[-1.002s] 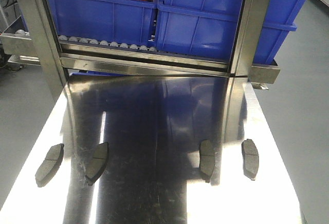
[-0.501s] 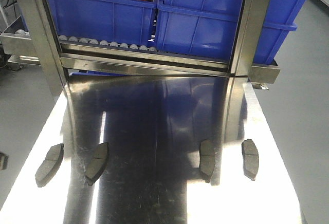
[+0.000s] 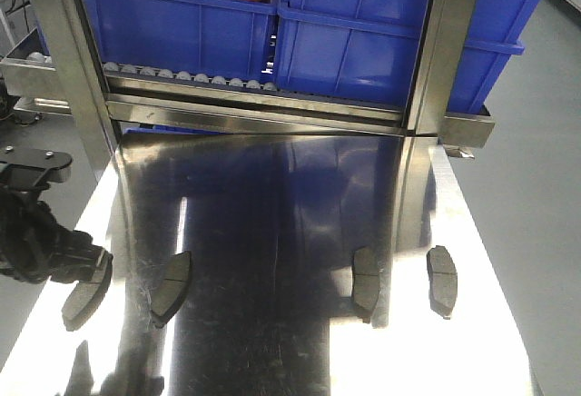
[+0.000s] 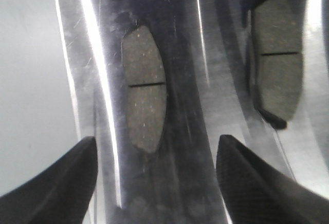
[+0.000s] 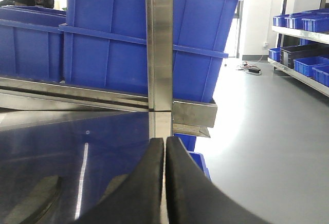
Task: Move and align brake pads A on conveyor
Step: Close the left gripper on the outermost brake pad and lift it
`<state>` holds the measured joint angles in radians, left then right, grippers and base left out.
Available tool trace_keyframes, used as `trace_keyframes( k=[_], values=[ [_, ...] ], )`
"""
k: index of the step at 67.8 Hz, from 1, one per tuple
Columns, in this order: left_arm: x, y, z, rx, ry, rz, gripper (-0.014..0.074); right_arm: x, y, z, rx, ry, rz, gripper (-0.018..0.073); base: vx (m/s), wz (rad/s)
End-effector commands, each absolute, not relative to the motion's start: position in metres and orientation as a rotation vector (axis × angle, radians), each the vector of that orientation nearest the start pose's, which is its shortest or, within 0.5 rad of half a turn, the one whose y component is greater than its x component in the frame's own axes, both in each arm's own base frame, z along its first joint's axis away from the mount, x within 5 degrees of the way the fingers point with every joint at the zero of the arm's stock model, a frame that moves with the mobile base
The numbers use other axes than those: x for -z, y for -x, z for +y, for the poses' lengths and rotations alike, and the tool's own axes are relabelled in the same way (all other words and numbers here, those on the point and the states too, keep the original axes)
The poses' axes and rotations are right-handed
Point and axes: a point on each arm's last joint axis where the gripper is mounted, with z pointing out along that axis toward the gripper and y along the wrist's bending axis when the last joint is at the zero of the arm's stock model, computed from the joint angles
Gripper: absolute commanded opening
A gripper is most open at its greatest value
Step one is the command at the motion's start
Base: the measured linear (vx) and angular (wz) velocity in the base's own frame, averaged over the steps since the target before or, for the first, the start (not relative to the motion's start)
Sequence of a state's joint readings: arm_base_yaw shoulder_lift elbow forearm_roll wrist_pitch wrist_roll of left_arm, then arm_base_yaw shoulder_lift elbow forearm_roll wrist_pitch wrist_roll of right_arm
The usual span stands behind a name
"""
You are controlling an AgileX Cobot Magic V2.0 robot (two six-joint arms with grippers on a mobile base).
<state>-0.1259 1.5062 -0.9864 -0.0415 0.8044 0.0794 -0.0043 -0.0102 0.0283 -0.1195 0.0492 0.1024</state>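
Four curved, grainy pads (image 3: 365, 282) dot the steel table (image 3: 272, 223).

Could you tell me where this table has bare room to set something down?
Bare: mid steel table, between inner-left pad and inner-right pad, back to the rack rail. Crowded: left edge, where the left gripper hangs over the outer-left pad.

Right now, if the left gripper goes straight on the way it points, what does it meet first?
The leftmost pad, flat on the steel table. It sits centred ahead of the left gripper, jaws open; depth unclear.
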Motion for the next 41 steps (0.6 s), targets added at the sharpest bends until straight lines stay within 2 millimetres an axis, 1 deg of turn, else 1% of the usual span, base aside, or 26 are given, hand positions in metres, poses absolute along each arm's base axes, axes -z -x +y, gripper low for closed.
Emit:
trace_keyframes(
  k=[1, 9, 22, 41],
  values=[
    [-0.245, -0.299, -0.043, 0.071, -0.25, 2.755, 0.0485, -0.203, -0.056, 0.0, 0.025, 0.015, 1.473, -0.0011, 0.0, 0.0],
    [-0.237, -0.313, -0.045, 0.073, -0.233, 2.781, 0.0485, -0.203, -0.056, 0.0, 0.025, 0.015, 1.473, -0.0011, 0.0, 0.0],
    [-0.221, -0.329, -0.047, 0.071, -0.234, 2.828, 0.0485, -0.203, -0.056, 0.0, 0.025, 0.015, 1.473, -0.0011, 0.0, 0.0],
    [-0.201, -0.338, -0.047, 0.068, -0.233, 2.883, 0.0485, -0.203, -0.056, 0.0, 0.025, 0.015, 1.473, -0.0011, 0.0, 0.0]
  ],
)
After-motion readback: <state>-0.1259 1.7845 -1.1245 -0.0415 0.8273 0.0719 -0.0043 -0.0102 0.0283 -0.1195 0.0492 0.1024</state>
